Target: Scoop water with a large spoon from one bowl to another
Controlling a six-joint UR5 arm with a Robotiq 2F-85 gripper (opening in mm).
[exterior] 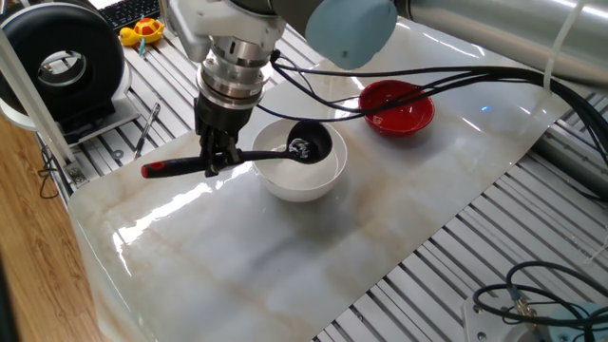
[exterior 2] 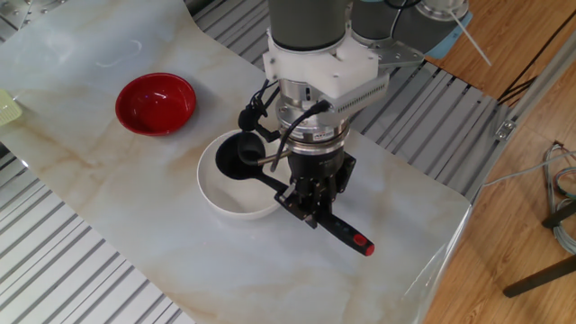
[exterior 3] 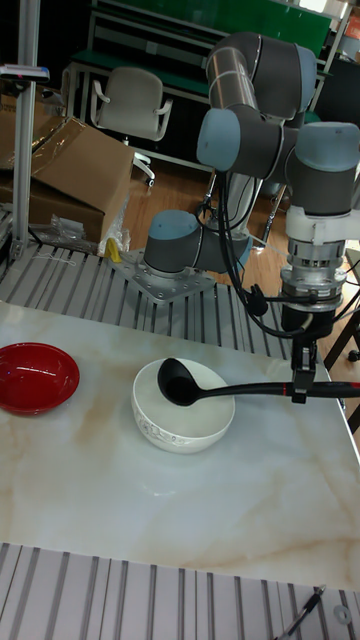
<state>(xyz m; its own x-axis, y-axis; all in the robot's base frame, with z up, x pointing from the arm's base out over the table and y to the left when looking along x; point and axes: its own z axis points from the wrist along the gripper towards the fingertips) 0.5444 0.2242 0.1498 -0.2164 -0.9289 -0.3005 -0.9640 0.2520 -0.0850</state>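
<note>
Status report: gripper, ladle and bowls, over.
Gripper shut on ladle handle. Scoop above white bowl, level. Red bowl apart, nothing between.

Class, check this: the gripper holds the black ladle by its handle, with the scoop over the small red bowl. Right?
Not quite. The gripper does hold the black plastic ladle by its handle, but the scoop is over the large white bowl, not the small red bowl. The tall fixed view shows it.

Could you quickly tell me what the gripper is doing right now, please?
Gripper: shut on the ladle, by its handle, scoop above the white bowl.
</note>
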